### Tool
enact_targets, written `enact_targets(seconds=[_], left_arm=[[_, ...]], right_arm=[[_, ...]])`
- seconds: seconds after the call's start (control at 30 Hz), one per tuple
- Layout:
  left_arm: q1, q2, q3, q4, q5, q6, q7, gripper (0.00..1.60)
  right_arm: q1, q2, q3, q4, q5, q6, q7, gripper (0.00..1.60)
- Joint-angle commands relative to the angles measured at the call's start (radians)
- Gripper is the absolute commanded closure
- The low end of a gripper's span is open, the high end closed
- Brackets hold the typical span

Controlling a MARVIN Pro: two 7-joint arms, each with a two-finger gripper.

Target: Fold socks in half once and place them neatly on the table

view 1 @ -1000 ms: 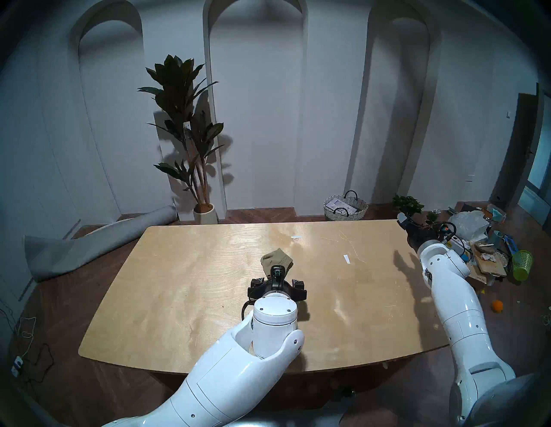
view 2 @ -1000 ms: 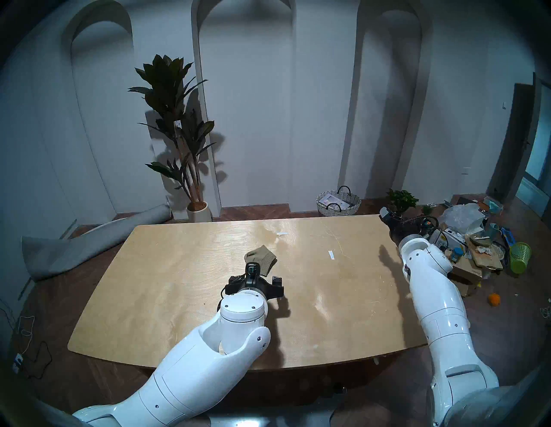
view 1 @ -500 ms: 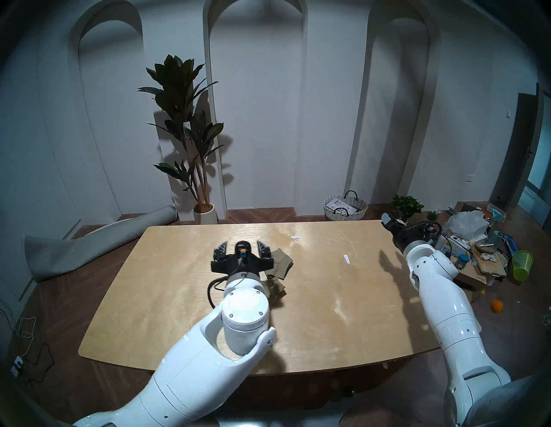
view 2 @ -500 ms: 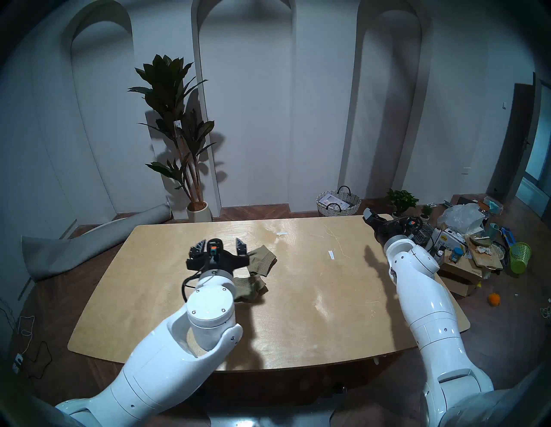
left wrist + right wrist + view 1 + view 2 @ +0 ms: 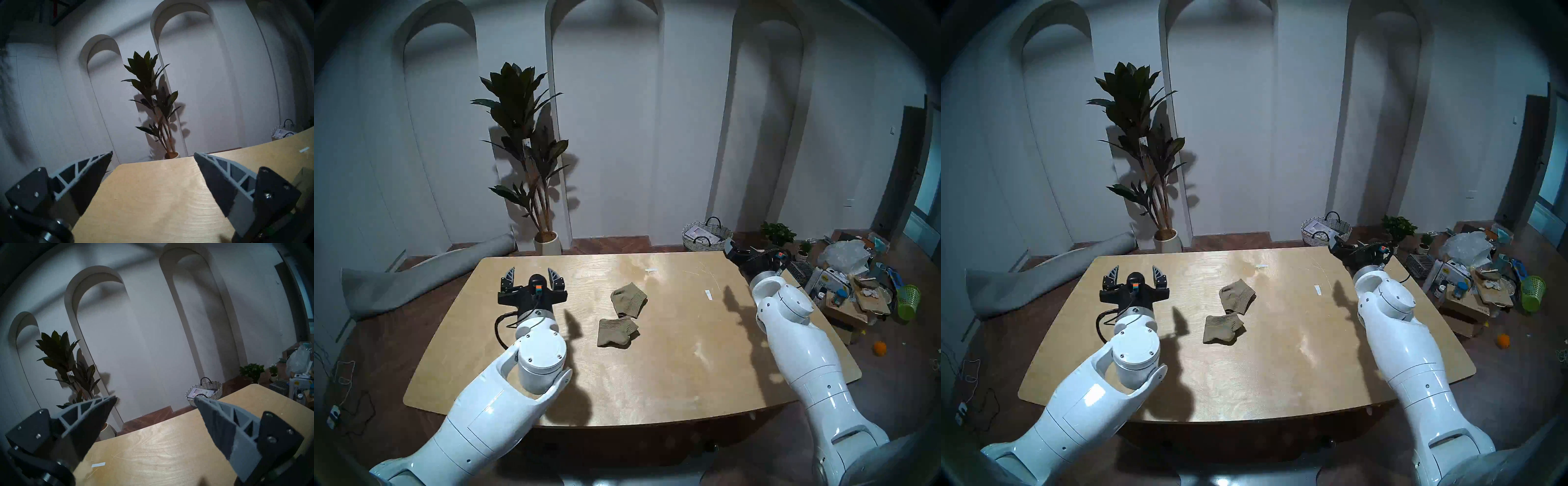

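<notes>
Two olive-khaki socks lie folded on the table (image 5: pixel 653 373) near its middle. The far sock (image 5: pixel 629 299) and the near sock (image 5: pixel 617 332) almost touch; both also show in the head right view, the far sock (image 5: pixel 1237 296) and the near sock (image 5: pixel 1222 328). My left gripper (image 5: pixel 531 271) is open and empty, raised over the table's left part, well left of the socks. The left wrist view shows its jaws wide apart (image 5: pixel 153 152). My right gripper (image 5: pixel 729 246) is open and empty at the table's far right corner (image 5: pixel 155 397).
Two white tape strips (image 5: pixel 651 270) (image 5: pixel 708 294) lie on the table behind and right of the socks. A wicker basket (image 5: pixel 707 235), a potted plant (image 5: pixel 544 234) and a rolled grey mat (image 5: pixel 415 281) are on the floor behind. Clutter (image 5: pixel 857 281) lies to the right.
My left gripper has lifted off the near sock, leaving it folded on the table, and has swung left, open. My right arm has swung left to the table's far right corner.
</notes>
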Motion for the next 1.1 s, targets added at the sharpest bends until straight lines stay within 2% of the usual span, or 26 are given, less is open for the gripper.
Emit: enact_targets(seconds=[0.0,0.17,0.3,0.33,0.37,0.4,0.53,0.6,0.77,0.93,1.07], left_arm=[[0.026,0.119,-0.052,0.008,0.028,-0.126,-0.108,0.0],[0.033,0.168,-0.069,0.016,0.003,-0.193,-0.19,0.0],[0.039,0.195,-0.102,0.033,-0.067,-0.266,-0.278,0.0],[0.039,0.195,-0.102,0.033,-0.067,-0.266,-0.278,0.0],[0.042,0.197,-0.118,0.042,-0.089,-0.299,-0.315,0.0],[0.036,0.199,-0.12,0.047,-0.103,-0.294,-0.313,0.0],[0.001,0.216,-0.127,0.113,-0.182,-0.376,-0.411,0.0],[-0.007,0.214,-0.128,0.13,-0.185,-0.393,-0.431,0.0],[-0.039,0.216,-0.125,0.194,-0.23,-0.466,-0.544,0.0],[-0.057,0.205,-0.129,0.221,-0.255,-0.489,-0.581,0.0],[-0.071,0.198,-0.132,0.241,-0.27,-0.499,-0.603,0.0]], right_arm=[[-0.032,-0.017,-0.031,-0.071,-0.087,-0.029,-0.096,0.0],[-0.035,-0.01,-0.057,-0.092,-0.134,-0.01,-0.145,0.0],[-0.03,-0.019,-0.068,-0.1,-0.145,0.01,-0.179,0.0],[-0.03,-0.019,-0.068,-0.1,-0.145,0.01,-0.179,0.0],[-0.027,-0.015,-0.072,-0.101,-0.143,0.02,-0.179,0.0],[-0.026,-0.016,-0.074,-0.101,-0.148,0.021,-0.188,0.0],[-0.002,-0.009,-0.094,-0.077,-0.148,0.058,-0.178,0.0],[0.002,-0.012,-0.096,-0.071,-0.15,0.058,-0.181,0.0],[0.033,-0.019,-0.108,-0.041,-0.139,0.074,-0.168,0.0],[0.047,-0.017,-0.122,-0.021,-0.146,0.079,-0.154,0.0],[0.061,-0.005,-0.122,0.003,-0.104,0.103,-0.084,0.0]])
